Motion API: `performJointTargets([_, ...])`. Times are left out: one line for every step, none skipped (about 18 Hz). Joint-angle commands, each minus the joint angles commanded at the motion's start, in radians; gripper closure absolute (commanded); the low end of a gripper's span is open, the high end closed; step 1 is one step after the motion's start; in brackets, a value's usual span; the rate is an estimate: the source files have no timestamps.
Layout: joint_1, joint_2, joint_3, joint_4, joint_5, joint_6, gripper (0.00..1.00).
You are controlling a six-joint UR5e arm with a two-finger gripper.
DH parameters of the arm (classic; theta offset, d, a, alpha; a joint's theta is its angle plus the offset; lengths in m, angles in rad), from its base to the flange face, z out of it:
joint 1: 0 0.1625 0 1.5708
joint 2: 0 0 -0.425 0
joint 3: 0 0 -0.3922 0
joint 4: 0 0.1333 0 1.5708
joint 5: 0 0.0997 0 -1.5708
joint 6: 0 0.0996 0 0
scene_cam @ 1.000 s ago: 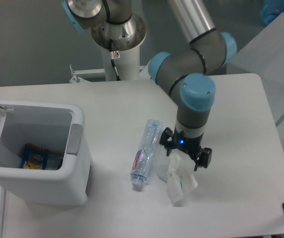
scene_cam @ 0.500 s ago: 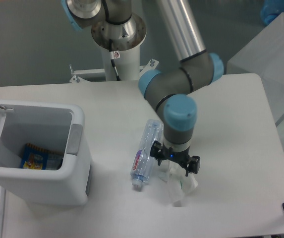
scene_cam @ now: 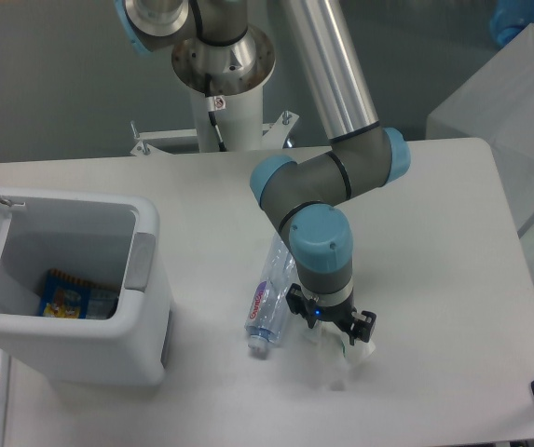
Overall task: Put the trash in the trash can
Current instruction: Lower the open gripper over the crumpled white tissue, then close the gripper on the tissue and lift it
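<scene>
Your hand (scene_cam: 330,328) is pressing over the wrapper (scene_cam: 352,352) beside the bottle (scene_cam: 268,303); grip state unclear, so close squarely on crumpled plastic.

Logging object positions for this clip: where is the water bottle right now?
The bottle lies on the table near the front middle, between the open bin and the gripper, close beside the gripper.
</scene>
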Motion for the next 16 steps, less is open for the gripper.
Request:
performJointTargets([0.002,0.003,-0.002,0.0,-0.002,-0.002,1.0])
performJointTargets([0.0,0.005,0.0,0.0,-0.002,-0.002,1.0])
performJointTargets([0.0,0.005,0.0,0.0,0.0,-0.003,1.0])
performJointTargets([0.0,0.009,0.0,0.0,0.0,-0.008,1.0])
performJointTargets([0.002,0.011,0.002,0.0,0.0,-0.009,1.0])
performJointTargets([0.002,0.011,0.005,0.0,0.0,-0.012,1.0])
performJointTargets([0.002,0.012,0.012,0.0,0.0,-0.014,1.0])
performJointTargets([0.002,0.012,0.021,0.0,-0.002,-0.014,1.0])
performJointTargets([0.002,0.014,0.026,0.0,-0.002,-0.014,1.0])
performJointTargets([0.002,0.014,0.028,0.0,-0.002,-0.015,1.0])
performJointTargets([0.003,0.017,0.029,0.001,-0.003,-0.021,1.0])
performJointTargets([0.003,0.026,0.032,0.003,-0.003,-0.043,1.0])
performJointTargets([0.003,0.032,0.04,0.003,-0.003,-0.073,1.0])
performJointTargets([0.0,0.034,0.057,0.003,-0.005,-0.106,1.0])
performJointTargets([-0.003,0.035,0.073,0.003,-0.012,-0.132,1.0])
performJointTargets([-0.005,0.038,0.09,0.003,-0.041,-0.159,1.0])
